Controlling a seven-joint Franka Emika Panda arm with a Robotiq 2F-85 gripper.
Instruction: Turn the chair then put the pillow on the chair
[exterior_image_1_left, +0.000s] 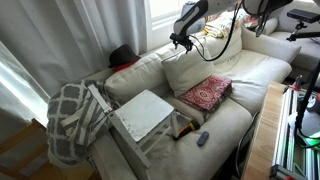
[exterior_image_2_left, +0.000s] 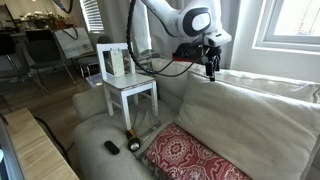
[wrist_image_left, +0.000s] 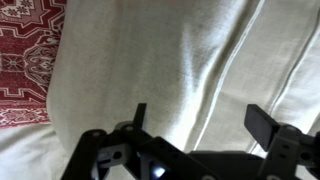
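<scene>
While the gripper (exterior_image_1_left: 181, 42) hangs over the back edge of the sofa (exterior_image_1_left: 250, 75), its two fingers (wrist_image_left: 139, 116) stand wide apart and hold nothing. The wrist view shows only cream cloth between them. In an exterior view the gripper (exterior_image_2_left: 211, 70) points straight down, just above the top edge of the pillow (exterior_image_2_left: 245, 110); I cannot tell whether the tips touch the fabric.

The pillow (exterior_image_1_left: 192, 68) leans against the sofa's back, puffy and cream-coloured, and it fills most of the wrist view (wrist_image_left: 150, 55). A red patterned cushion (exterior_image_1_left: 205, 93) lies flat on the seat in front of it, touching its lower edge. That cushion also shows at the upper left corner of the wrist view (wrist_image_left: 25, 50).

The chair (exterior_image_1_left: 143, 113) stands upright on the sofa seat, well apart from the pillow, toward the end where a grey-and-white blanket (exterior_image_1_left: 68, 122) is draped over the sofa arm. In an exterior view its white seat (exterior_image_2_left: 130, 85) is bare and its slatted back rises on the side away from the pillow.

A small dark object (exterior_image_1_left: 202, 138) lies near the front edge of the seat, between the chair and the red cushion.
</scene>
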